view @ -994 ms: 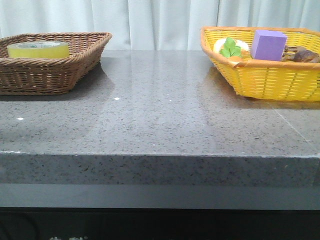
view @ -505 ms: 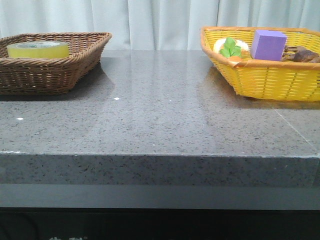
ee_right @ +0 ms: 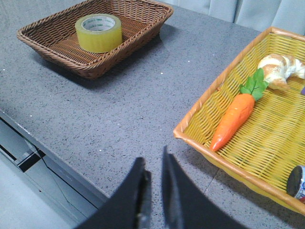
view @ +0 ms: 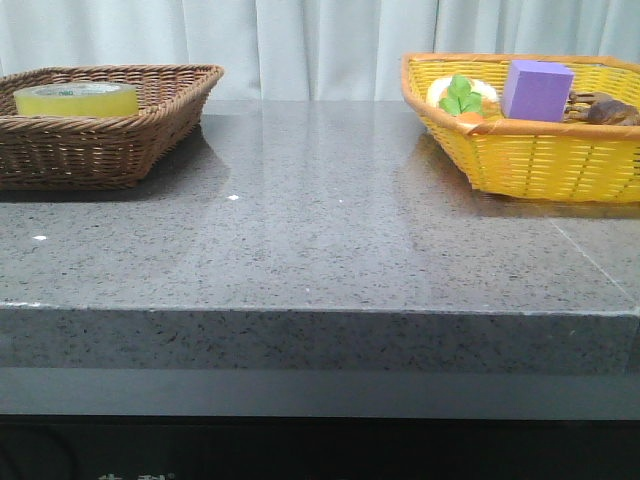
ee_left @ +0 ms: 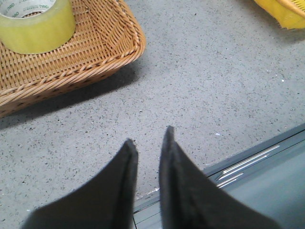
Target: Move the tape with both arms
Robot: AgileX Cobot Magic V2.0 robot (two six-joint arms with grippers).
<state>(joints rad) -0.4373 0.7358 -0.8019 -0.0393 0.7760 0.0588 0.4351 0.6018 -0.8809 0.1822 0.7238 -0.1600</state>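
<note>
The tape (view: 75,99), a yellow translucent roll with a white core, lies flat in the brown wicker basket (view: 150,125) at the table's far left. It also shows in the left wrist view (ee_left: 35,26) and the right wrist view (ee_right: 98,32). Neither gripper shows in the front view. My left gripper (ee_left: 148,134) hangs over the table's front edge, well short of the brown basket (ee_left: 105,52); its fingers stand close together with nothing between them. My right gripper (ee_right: 152,155) is also near the front edge, fingers close together and empty, beside the yellow basket (ee_right: 190,136).
The yellow basket (view: 540,160) at the far right holds a purple block (view: 537,90), a toy carrot (ee_right: 233,119), a bread piece (ee_right: 279,69) and a can (ee_right: 298,183). Grey speckled tabletop (view: 320,230) lies between the baskets. A white curtain hangs behind.
</note>
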